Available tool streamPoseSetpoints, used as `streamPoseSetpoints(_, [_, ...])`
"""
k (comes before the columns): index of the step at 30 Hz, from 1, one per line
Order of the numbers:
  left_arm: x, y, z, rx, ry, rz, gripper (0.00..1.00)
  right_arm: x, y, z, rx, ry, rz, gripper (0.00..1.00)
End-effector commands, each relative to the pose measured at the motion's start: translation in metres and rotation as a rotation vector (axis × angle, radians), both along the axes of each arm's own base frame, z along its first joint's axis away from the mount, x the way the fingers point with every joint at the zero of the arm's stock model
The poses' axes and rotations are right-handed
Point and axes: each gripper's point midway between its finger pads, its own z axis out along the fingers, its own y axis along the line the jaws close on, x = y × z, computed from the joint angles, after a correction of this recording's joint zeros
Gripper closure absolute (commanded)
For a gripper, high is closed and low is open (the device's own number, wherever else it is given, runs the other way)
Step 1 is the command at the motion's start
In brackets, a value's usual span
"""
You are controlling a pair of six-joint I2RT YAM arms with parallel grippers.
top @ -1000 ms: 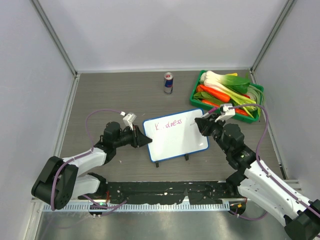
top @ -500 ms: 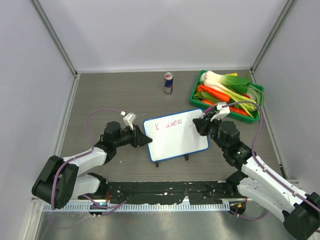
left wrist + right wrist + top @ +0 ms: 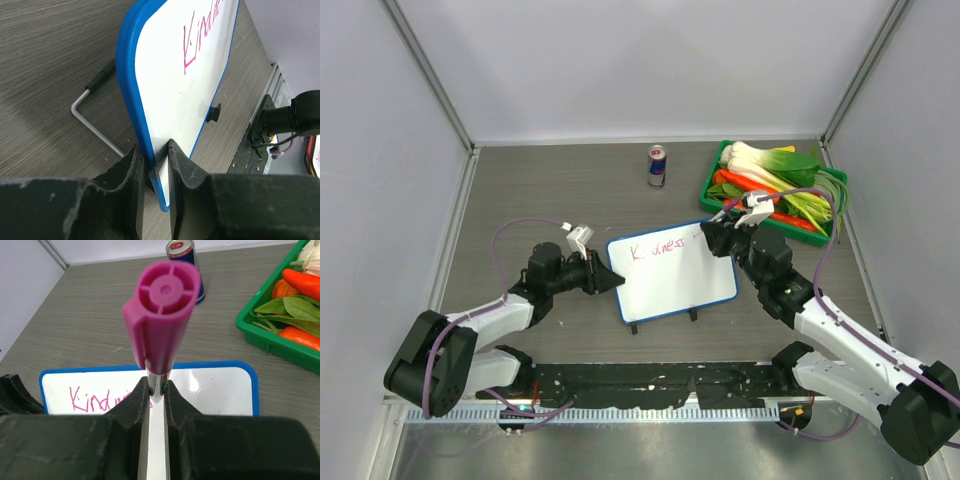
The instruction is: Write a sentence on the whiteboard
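The whiteboard [image 3: 675, 278] with its blue rim stands in the middle of the table. One line of magenta-pink writing [image 3: 658, 249] runs along its top. My left gripper [image 3: 610, 283] is shut on the board's left edge; the left wrist view shows the rim [image 3: 131, 90] pinched between the fingers. My right gripper [image 3: 708, 238] hovers at the board's top right corner, shut on a pink marker [image 3: 161, 310]. In the right wrist view the marker's cap end points at the camera, and the writing [image 3: 95, 399] shows left of the fingers. The marker's tip is hidden.
A drink can [image 3: 658, 166] stands at the back centre. A green tray [image 3: 712, 182] of vegetables sits at the back right, close behind my right gripper. A bent metal rod [image 3: 92, 122] props up the board from behind. Grey walls enclose the table.
My right gripper with the marker has moved left and toward the back along the board's top edge. The left gripper and the board have stayed put.
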Motion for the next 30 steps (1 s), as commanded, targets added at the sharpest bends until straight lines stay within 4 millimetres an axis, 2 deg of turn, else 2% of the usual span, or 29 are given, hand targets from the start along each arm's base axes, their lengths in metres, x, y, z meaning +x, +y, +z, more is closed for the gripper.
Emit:
streamPoseSetpoints(1, [0.004, 0.002, -0.006, 0.05, -0.034, -0.004, 1.0, 0.019, -0.005, 0.033, 0.03, -0.107, -0.074, 0.99])
streamPoseSetpoints(18, [0.003, 0.001, -0.006, 0.049, -0.031, -0.008, 1.0, 0.039, 0.002, 0.019, 0.039, -0.083, -0.106, 0.99])
streamPoseSetpoints(30, [0.002, 0.001, -0.006, 0.048, -0.035, -0.008, 1.0, 0.037, 0.0, -0.001, 0.013, -0.037, -0.112, 0.99])
